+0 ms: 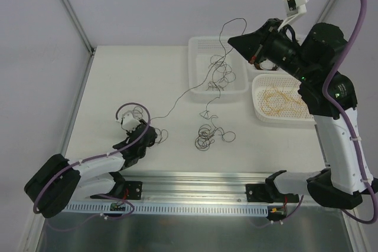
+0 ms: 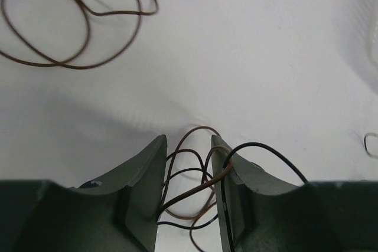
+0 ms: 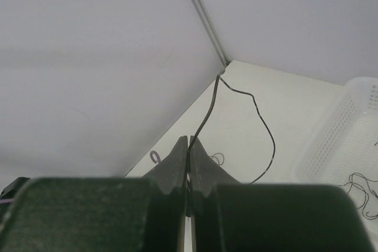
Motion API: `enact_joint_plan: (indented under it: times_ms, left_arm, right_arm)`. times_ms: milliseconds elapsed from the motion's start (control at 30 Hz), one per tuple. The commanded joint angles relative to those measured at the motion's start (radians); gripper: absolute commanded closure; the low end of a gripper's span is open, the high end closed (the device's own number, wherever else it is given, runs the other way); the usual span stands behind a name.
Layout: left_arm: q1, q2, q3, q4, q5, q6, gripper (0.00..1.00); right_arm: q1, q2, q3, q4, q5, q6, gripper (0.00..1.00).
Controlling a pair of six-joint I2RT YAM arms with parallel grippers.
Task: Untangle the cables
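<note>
Now the right gripper [image 3: 188,141], pressed together on one thin black wire [image 3: 202,110], hangs high near the back wall. The left gripper [image 2: 188,141] stands spread around brown and black loops [image 2: 198,127]; more brown loops lie on the white table [image 1: 118,75] near it. A curly tangle of dark wires [image 1: 207,137] lies mid-table.

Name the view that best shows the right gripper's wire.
Top external: the wire's long run shows, from the right gripper toward the left gripper. Right wrist shows only the pinch and a long loop; left wrist shows wires, unclear whether this one.
</note>
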Motion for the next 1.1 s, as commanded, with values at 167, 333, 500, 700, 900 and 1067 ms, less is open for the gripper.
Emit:
enact_joint_plan:
  times_ms: [167, 333, 500, 700, 900, 1067]
  left_arm:
    - [0.232, -0.173, -0.058, -0.191, 0.056, -0.048, 0.55]
    - [0.275, -0.254, -0.034, -0.241, 0.109, -0.022, 0.51]
    - [0.283, -0.325, 0.043, -0.297, 0.133, 0.074, 0.52]
    - [0.297, -0.383, 0.136, -0.424, 0.11, 0.152, 0.65]
    - [0.297, -0.372, 0.205, -0.436, 0.181, 0.303, 0.75]
    - [0.297, -0.329, 0.27, -0.439, 0.32, 0.422, 0.63]
  right_arm:
    - [-0.105, -0.055, 0.016, 0.028, -0.066, 0.015, 0.99]
    - [-0.167, -0.055, -0.047, 0.014, -0.106, 0.015, 0.99]
    - [-0.178, -0.059, -0.154, -0.006, -0.172, -0.016, 0.99]
    - [-0.178, -0.083, -0.36, -0.033, -0.155, -0.08, 0.99]
    - [-0.173, -0.097, -0.61, 0.026, -0.143, -0.123, 0.99]
    - [-0.152, -0.065, -0.662, 0.027, -0.133, -0.153, 0.99]
